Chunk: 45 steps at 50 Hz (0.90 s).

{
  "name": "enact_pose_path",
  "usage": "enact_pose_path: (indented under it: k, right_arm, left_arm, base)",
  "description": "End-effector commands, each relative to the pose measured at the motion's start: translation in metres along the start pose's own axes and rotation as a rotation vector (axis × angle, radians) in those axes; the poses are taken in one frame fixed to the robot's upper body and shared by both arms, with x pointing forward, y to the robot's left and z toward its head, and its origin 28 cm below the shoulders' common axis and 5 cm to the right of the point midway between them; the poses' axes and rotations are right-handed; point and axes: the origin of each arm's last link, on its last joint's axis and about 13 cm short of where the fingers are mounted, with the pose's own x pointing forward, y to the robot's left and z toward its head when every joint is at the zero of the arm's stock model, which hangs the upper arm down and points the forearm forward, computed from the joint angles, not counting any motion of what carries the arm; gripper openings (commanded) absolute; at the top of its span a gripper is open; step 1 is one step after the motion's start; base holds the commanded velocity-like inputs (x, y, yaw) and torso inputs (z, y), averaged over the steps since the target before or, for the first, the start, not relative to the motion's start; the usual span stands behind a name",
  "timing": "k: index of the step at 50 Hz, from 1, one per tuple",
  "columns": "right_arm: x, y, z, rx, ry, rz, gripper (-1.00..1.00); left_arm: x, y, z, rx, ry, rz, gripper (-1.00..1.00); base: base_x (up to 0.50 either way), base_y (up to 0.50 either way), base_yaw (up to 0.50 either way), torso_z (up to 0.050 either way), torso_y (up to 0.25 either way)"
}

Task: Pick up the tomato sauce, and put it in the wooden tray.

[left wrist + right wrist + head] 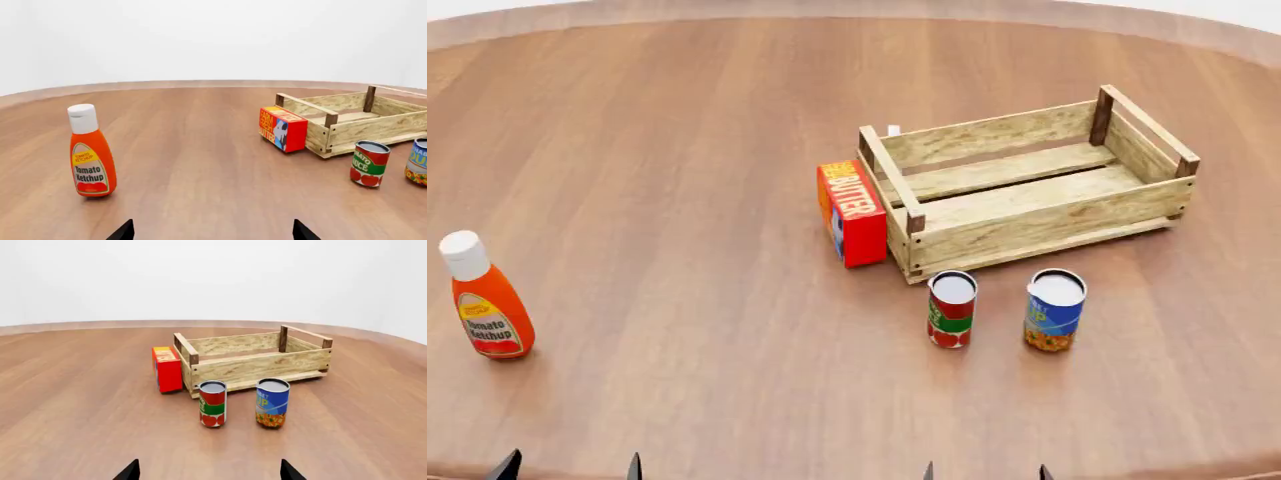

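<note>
Ketchup bottle [91,159] missing from right wrist view; both arms' jaws wide, empty

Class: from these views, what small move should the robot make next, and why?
Probably reach the right gripper forward toward the tomato sauce. The can stands upright and untouched just ahead of its open fingers, outside the tray.

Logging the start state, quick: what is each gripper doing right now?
Left gripper: open, jaws spread wide, holding nothing.
Right gripper: open, jaws spread wide, holding nothing.
</note>
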Motion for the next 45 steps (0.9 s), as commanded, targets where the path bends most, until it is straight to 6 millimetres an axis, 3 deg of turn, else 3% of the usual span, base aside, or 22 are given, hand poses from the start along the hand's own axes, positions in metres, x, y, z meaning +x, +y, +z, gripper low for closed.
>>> enact_pose_path:
  k: [1,21,45]
  right_arm:
    - [-0.0002,0.0003,0.0,0.0,0.0,0.0,1.0]
    - [0.0041,0.0007,0.0,-0.001,0.016,-0.005,1.0]
    - [0.0033,0.0005,0.0009,-0.005,0.014,0.0,1.0]
  left_arm:
    - [0.0001,0.0004,0.0002,0.0,0.0,0.0,1.0]
    - [0.0011,0.0002,-0.0005,0.0,0.001,0.0,1.0]
    - [0.001,0.0,-0.0003,-0.001,0.001,0.001,1.0]
  base:
    - [0.0,0.0,0.0,0.0,0.0]
    - [0.01,0.0,0.0,0.0,0.0]
    - [0.32,0.0,0.0,0.0,0.0]
